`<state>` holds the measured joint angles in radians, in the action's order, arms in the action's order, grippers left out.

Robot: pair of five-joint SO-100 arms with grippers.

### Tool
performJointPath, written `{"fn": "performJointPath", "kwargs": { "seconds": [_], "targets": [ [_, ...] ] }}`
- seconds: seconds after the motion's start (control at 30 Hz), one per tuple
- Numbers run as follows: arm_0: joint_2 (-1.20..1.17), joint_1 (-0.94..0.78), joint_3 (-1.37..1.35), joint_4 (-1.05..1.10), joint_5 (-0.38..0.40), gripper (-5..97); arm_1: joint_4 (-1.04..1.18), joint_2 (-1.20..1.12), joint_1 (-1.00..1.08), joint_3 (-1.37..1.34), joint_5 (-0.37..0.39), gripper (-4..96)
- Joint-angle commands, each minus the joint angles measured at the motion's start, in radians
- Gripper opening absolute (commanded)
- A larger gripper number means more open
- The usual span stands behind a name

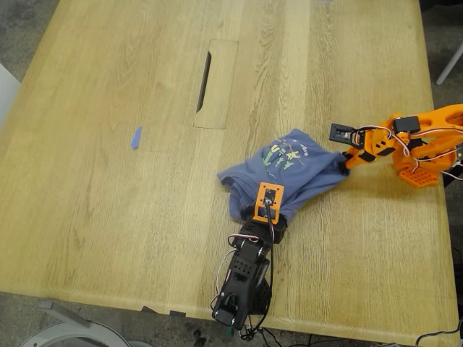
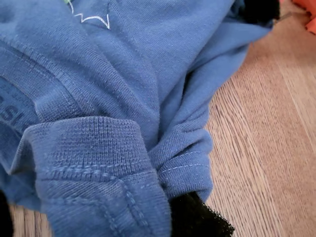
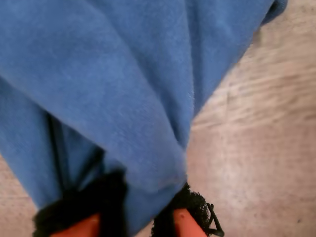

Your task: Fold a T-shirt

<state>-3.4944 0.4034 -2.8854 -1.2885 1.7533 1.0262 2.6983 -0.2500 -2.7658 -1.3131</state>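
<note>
Slate-blue cotton lies bunched in a loose heap on the pale wooden worktop (image 1: pixel 108 217): the T-shirt (image 1: pixel 289 173) sits right of centre in the exterior view, nearer that view's lower edge than its upper one. It is crumpled rather than spread flat, and its green-and-yellow print (image 1: pixel 282 155) faces up on the top of the heap.

Our first end effector (image 1: pixel 262 214), on the black arm that reaches in from the exterior view's lower edge, is at the near rim of the cloth. In the first wrist view a ribbed, stitched hem is gathered right at it, with a black finger (image 2: pixel 197 219) showing beneath the folds. It looks open around the T-shirt.

Our second end effector (image 1: pixel 346 160), on the orange arm at the exterior view's right, meets the cloth at the side of the heap nearest that arm. The second wrist view shows a thick fold of blue fabric running down between its orange fingers (image 3: pixel 185 222) and their black pads (image 3: pixel 111 197), so it is clamped on the T-shirt.

A small blue tape strip (image 1: pixel 135 137) lies on the bare wood well apart from the shirt, towards the exterior view's left. A rectangular inset panel with a dark slot (image 1: pixel 215 83) is set into the worktop beyond the shirt.
</note>
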Motion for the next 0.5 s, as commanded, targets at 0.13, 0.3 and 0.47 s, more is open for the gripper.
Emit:
{"fn": "performJointPath", "kwargs": {
  "seconds": [0.13,0.3,0.47],
  "targets": [
    [-0.061,0.146,0.183,-0.126,0.071,52,0.041,0.084,-0.048,-0.015,0.032,33.9],
    [0.066,0.252,0.282,-0.245,0.115,49,0.074,0.091,-0.060,0.005,0.054,39.2],
    [0.178,0.253,0.368,-0.359,0.107,48,0.115,0.091,-0.061,0.046,0.052,41.2]
  ]
}}
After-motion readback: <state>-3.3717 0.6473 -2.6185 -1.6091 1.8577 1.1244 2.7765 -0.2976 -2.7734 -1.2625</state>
